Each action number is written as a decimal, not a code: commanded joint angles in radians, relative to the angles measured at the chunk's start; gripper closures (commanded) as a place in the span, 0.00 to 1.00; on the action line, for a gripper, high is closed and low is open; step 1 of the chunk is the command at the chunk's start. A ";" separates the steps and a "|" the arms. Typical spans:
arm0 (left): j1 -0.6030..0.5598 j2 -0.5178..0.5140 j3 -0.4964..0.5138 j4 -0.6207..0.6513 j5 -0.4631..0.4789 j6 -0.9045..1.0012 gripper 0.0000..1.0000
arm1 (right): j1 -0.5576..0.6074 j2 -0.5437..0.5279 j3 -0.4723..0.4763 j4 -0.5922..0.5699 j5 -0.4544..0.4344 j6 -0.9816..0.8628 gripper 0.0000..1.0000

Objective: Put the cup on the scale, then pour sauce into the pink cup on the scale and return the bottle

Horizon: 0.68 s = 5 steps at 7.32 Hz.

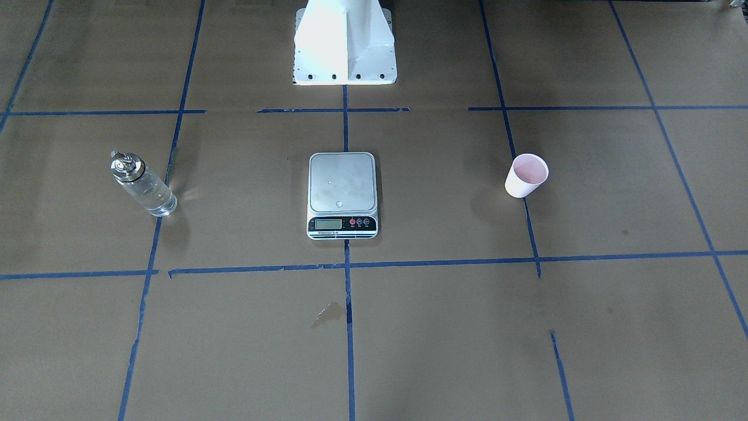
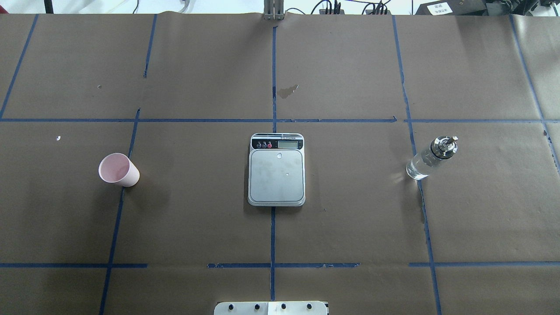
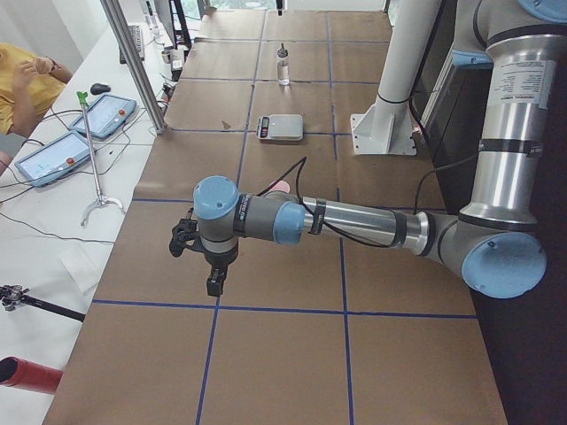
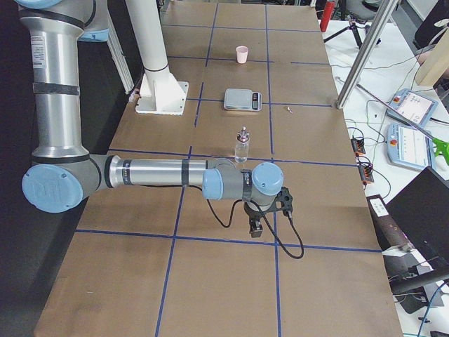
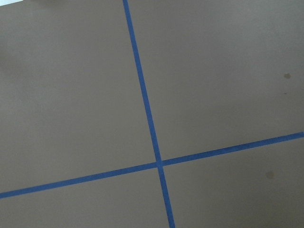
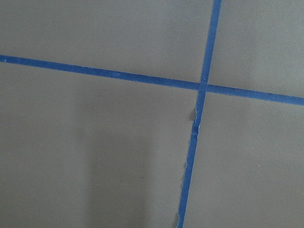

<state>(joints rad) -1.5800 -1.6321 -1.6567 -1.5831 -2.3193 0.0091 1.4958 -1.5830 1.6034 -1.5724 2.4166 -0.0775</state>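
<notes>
The pink cup (image 1: 526,175) (image 2: 118,169) stands upright on the brown paper on the robot's left side. At the table's centre lies the white scale (image 1: 342,182) (image 2: 276,175), its platform bare. The glass bottle (image 1: 143,184) (image 2: 431,157) with clear sauce inside stands on the robot's right side. My left gripper (image 3: 215,282) hangs over the table end, nearer that camera than the cup (image 3: 280,186); only that side view shows it, so I cannot tell its state. My right gripper (image 4: 255,228) hangs beyond the bottle (image 4: 242,146) at the other end, and I cannot tell its state.
The white robot base (image 1: 345,52) stands behind the scale. Blue tape lines (image 2: 273,120) grid the paper, and a small stain (image 1: 328,313) lies in front of the scale. Tablets (image 3: 102,115), cables and a person's arm (image 3: 22,84) are beside the table's far side.
</notes>
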 commanded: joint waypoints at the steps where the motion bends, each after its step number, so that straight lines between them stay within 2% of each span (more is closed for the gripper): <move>1: 0.002 0.006 0.004 -0.003 -0.002 0.012 0.00 | 0.000 0.001 0.003 0.002 0.003 0.001 0.00; 5: 0.011 -0.006 0.023 -0.023 -0.005 0.008 0.00 | -0.002 0.004 0.030 0.005 0.007 -0.001 0.00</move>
<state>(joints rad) -1.5721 -1.6369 -1.6468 -1.5959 -2.3207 0.0172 1.4950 -1.5806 1.6259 -1.5702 2.4238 -0.0784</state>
